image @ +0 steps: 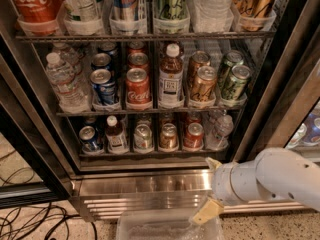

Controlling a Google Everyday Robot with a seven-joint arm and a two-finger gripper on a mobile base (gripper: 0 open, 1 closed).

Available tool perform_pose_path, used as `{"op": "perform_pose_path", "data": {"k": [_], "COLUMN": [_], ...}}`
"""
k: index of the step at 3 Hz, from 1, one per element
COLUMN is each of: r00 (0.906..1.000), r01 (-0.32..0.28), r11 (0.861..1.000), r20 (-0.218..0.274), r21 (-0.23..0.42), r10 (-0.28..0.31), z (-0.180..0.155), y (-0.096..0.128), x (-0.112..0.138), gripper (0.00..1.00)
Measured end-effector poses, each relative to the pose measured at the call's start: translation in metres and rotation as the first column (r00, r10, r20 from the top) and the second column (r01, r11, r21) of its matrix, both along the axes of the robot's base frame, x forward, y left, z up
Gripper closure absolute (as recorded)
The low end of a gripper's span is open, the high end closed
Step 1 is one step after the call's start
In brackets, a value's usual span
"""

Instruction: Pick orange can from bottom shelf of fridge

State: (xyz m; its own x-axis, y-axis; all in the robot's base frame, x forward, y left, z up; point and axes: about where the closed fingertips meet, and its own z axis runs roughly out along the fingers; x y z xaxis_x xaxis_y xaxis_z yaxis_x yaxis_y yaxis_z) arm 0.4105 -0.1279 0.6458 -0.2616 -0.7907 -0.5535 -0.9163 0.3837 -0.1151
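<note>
Gripper below right of bottom shelf, jaws apart, on shelf one orange can, three other cans, two bottles.

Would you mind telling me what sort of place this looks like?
Likely an office break room: a stocked drinks fridge, loose cables on the floor, the gripper low before its steel base.

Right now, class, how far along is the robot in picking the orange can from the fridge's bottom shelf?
Done: the fridge looks open. In hand: the gripper, open and empty, hangs before the steel base, below-right of the bottom shelf. Left: reaching, grasping and withdrawing the orange can, which stands between a silver can and a red can.
</note>
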Motion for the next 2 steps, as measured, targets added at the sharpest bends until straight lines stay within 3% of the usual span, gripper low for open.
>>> {"op": "perform_pose_path", "data": {"k": [1, 2], "r00": [0.9891, 0.9549], "r01": [0.135, 0.269], "r11": [0.98, 0.93], "r20": [0.039, 0.056], "r21": [0.145, 0.252], "r10": [-0.142, -0.292], "z": [-0.022, -0.031], "y": [0.0, 0.006], "x": [0.027, 0.047], "gripper": [0.0, 0.0]}}
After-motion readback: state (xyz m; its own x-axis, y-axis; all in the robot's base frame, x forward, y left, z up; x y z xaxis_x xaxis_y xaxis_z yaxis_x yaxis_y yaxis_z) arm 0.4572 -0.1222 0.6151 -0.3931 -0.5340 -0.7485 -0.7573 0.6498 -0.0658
